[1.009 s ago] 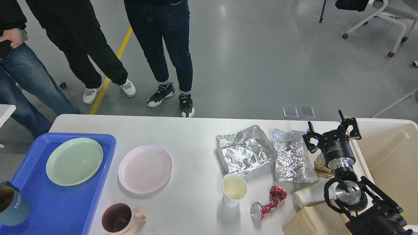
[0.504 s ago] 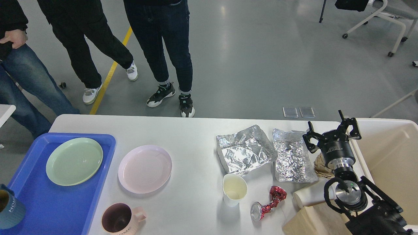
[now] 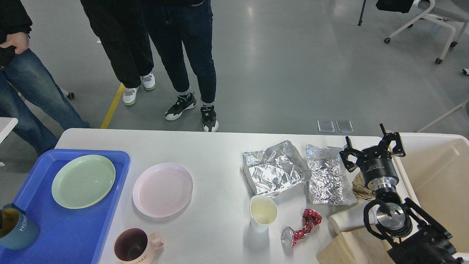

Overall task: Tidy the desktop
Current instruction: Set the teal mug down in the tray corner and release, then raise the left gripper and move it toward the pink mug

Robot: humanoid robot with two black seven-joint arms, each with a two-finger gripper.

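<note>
The white desktop [image 3: 220,154] spans the view. The right gripper [image 3: 372,150] hangs spread and empty beside the crumpled foil [image 3: 328,179] (left gripper unseen); descending carelessly, it could knock the paper cup [image 3: 350,220] off the edge.

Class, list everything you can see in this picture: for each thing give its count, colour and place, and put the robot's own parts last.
desktop: 1, white, centre
tray: 1, blue, on desktop, left
green plate: 1, on tray
blue mug: 1, tray's near-left corner
pink plate: 1, right of tray
pink mug: 1, near edge
foil sheets: 2, silver, right of centre
upright cup: 1, cream, below foil
crushed can: 1, red, right of upright cup
lying cup: 1, white, beside arm
brown paper: 1, behind arm
box: 1, tan, near-right corner
bin: 1, cream, far right
people: 3, legs only, beyond desktop
chair: 1, white, top right
right pincer: 1, black, open, over right edge
</note>
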